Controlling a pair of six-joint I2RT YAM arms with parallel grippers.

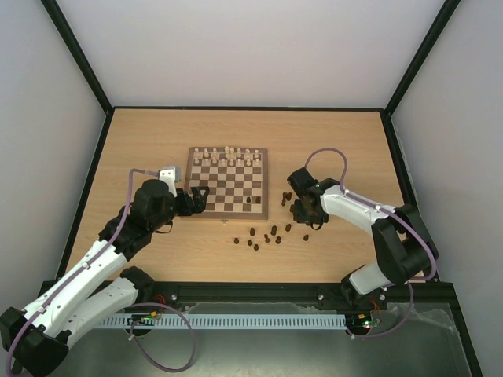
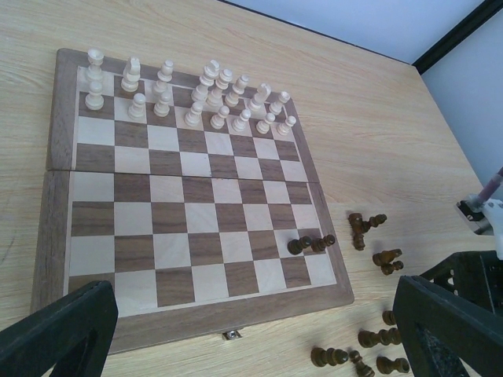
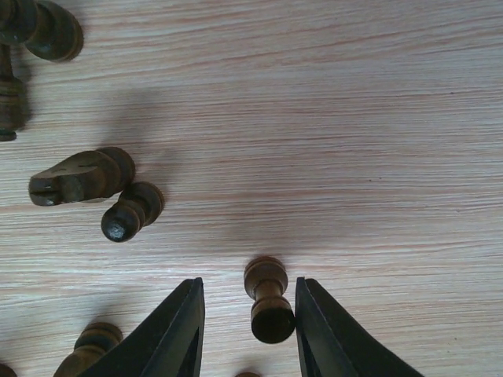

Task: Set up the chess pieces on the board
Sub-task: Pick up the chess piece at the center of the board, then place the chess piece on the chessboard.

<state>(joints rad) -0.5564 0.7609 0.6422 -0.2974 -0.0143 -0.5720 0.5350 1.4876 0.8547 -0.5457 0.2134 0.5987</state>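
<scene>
Cream-white wooden chessmen (image 1: 226, 155) stand at the far side of the square checkered wooden board (image 1: 228, 191), two dark brown wooden chess pieces (image 1: 253, 201) are at its near right corner, and more such pieces (image 1: 267, 235) lie off its right front.

Top camera, high at six o'clock, takes in the whole table (image 1: 346, 141). Left wrist faces the board (image 2: 169, 251) up close, chess pieces (image 2: 387, 259) at four o'clock. Right wrist skims the wood, sharing those pieces.

I work above a light wood table (image 1: 346, 141) with fine grain. Plain white walls (image 1: 251, 47) stand along its far, left and right edges, black frame posts (image 1: 78, 53) rising from the far corners. The light is soft and even.
</scene>
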